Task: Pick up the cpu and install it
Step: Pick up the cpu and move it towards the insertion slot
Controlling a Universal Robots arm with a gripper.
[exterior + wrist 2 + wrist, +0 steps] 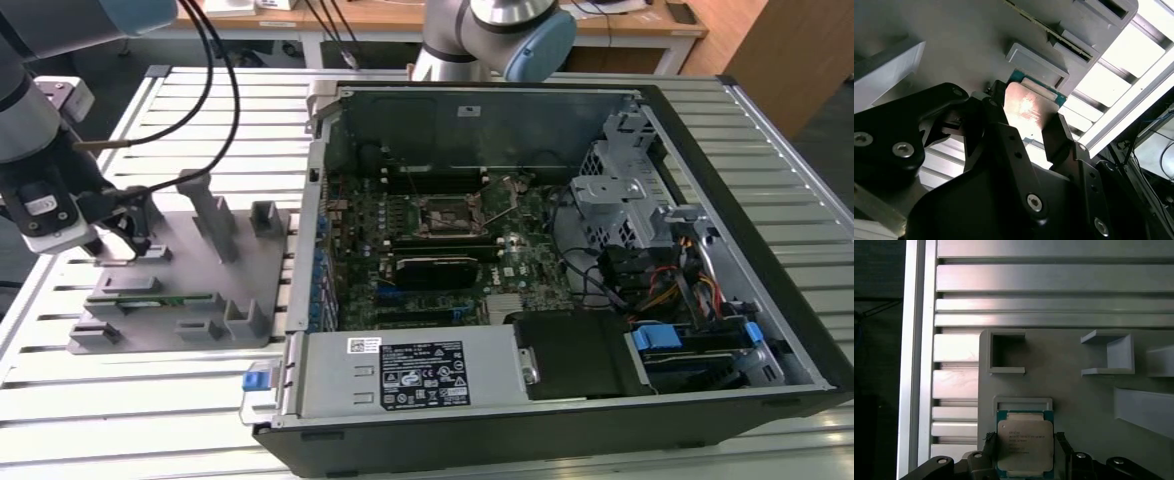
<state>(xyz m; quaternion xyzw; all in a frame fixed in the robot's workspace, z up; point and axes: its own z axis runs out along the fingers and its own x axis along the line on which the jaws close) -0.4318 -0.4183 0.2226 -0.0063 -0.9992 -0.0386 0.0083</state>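
The gripper (pixel 118 240) hangs low over the grey fixture block (pixel 200 290) at the exterior view's left, on the slatted metal table (pixel 174 420). In both wrist views its black jaws are closed on the cpu (pixel 1025 446), one on each of two opposite edges. The silvery top faces up and a thin green rim shows around it (pixel 1029 110). The chip sits at the fixture's edge, just against a small grey bracket (pixel 1022 403).

On the fixture around it stand an open-sided pocket (pixel 1006 352), a second pocket (pixel 1109 355) and several upright posts (pixel 214 210). Black cables (pixel 214 60) loop down from the upper left of the exterior view towards the arm.

An open computer case (pixel 787 300) lies well apart at the exterior view's right. Its motherboard (pixel 441 250) is exposed, with the socket (pixel 447 213) near the middle. A power supply (pixel 400 375) fills its near corner and drive cages and wiring its right side. A second robot arm (pixel 507 30) stands behind the case.
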